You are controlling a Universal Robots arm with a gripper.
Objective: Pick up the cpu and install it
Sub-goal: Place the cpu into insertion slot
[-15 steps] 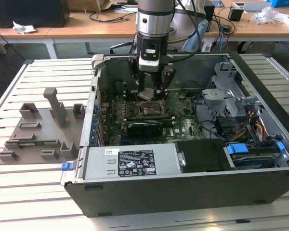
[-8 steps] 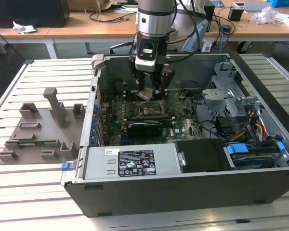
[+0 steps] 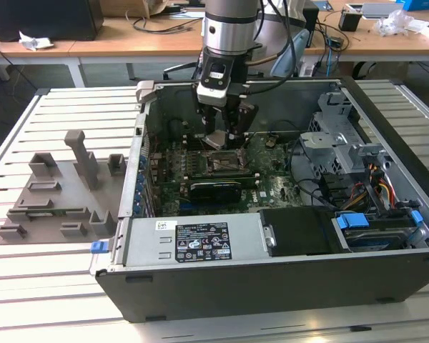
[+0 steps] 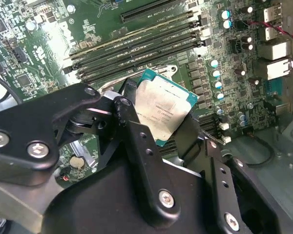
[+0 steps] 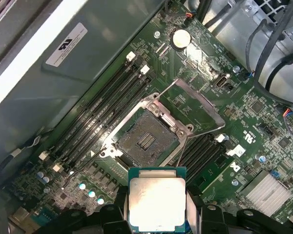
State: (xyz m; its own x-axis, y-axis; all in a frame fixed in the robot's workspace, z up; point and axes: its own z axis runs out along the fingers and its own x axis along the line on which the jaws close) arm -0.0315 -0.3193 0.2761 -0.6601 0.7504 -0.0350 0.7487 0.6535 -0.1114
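My gripper (image 3: 225, 136) hangs inside the open computer case (image 3: 200, 286), shut on the cpu (image 3: 217, 138). In both wrist views the cpu (image 5: 156, 200) (image 4: 163, 112) is a pale silver square with a teal-green rim, pinched at two opposite edges by the black fingers (image 4: 129, 114). It hovers above the motherboard, a little to one side of the open socket (image 5: 145, 139), apart from it. The socket's metal load frame (image 5: 198, 105) is swung up and open. In the exterior view the socket (image 3: 225, 163) lies just below the gripper.
Memory slots (image 5: 102, 117) run beside the socket. A black card (image 3: 214, 189) sits in front of it. A drive cage (image 3: 336, 136) and cables (image 3: 375, 186) fill the case at the exterior view's right. The power supply (image 3: 193, 243) lines the near wall. A grey fixture tray (image 3: 57, 193) lies on the table.
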